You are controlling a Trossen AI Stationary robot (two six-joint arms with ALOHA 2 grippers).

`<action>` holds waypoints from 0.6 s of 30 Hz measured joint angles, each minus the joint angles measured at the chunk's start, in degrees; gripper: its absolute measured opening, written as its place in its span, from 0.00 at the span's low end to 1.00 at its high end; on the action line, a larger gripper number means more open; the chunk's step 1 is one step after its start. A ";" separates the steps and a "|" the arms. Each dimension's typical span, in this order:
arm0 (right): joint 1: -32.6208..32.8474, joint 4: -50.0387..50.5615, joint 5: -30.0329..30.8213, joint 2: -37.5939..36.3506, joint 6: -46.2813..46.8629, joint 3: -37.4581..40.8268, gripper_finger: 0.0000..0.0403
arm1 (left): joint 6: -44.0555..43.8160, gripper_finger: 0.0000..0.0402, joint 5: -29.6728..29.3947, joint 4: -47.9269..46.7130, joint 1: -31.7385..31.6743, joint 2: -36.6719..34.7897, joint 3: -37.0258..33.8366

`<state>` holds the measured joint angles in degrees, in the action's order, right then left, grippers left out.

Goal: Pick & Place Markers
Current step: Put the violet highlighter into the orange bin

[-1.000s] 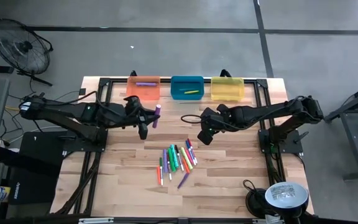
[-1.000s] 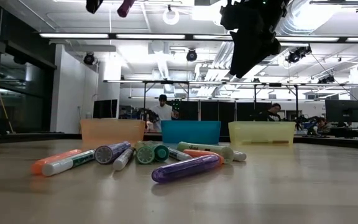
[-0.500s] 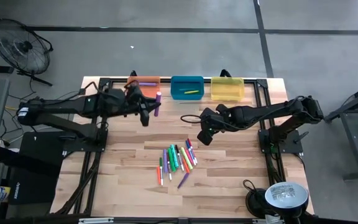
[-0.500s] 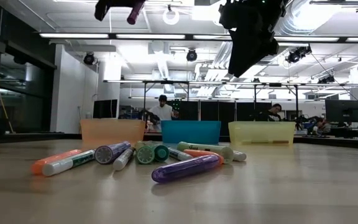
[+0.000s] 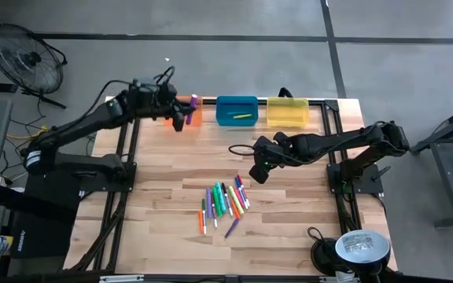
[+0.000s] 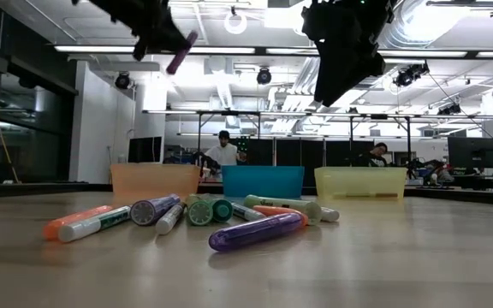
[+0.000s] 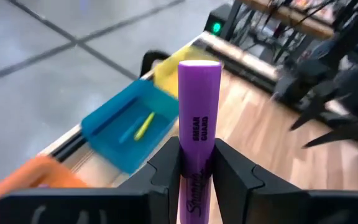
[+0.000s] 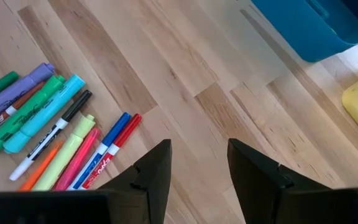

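My left gripper is high over the orange bin at the far edge and is shut on a purple marker, which also shows in the low view. My right gripper is open and hovers just to the far right of the marker pile. Its fingers point down at bare wood beside the markers. The pile lies flat on the table. A yellow marker lies in the blue bin. My left gripper pinches the purple marker between its two fingers on the printed barrel. The flat end sticks out well past the fingertips. The marker is lifted clear and tilts in the low view, high above the bins.
The orange, blue and yellow bins stand in a row along the far edge. A black cable loop lies on the table near my right arm. Bare wood lies between the bins and the pile. People stand far back in the room.
My left gripper has carried the purple marker from the table's middle left toward the far edge, ending over the orange bin, and has turned so the marker now tilts. It has stayed shut on it. My right gripper has kept still.
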<state>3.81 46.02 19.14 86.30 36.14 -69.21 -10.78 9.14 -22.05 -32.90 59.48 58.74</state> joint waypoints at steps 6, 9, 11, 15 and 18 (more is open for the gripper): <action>0.00 -0.02 0.20 0.00 -0.12 0.00 0.36 | 7.15 0.17 13.34 -2.66 -12.65 3.60 0.00; 0.00 0.00 0.61 0.00 -0.46 0.00 0.36 | 10.31 0.17 18.05 -2.56 -16.65 6.36 0.00; 0.00 -0.02 1.28 0.00 -0.48 0.00 0.36 | 12.83 0.17 19.73 -2.62 -18.62 8.35 0.00; -0.04 -0.02 2.94 0.00 -0.22 0.00 0.36 | 19.18 0.17 20.57 -3.60 -21.72 12.09 0.04; -0.04 -0.02 3.56 0.00 -0.20 0.00 0.36 | 23.73 0.17 18.21 -5.01 -22.80 15.44 0.04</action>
<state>3.77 46.00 22.70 86.30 35.94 -69.21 12.95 27.35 -27.06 -55.70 74.92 58.78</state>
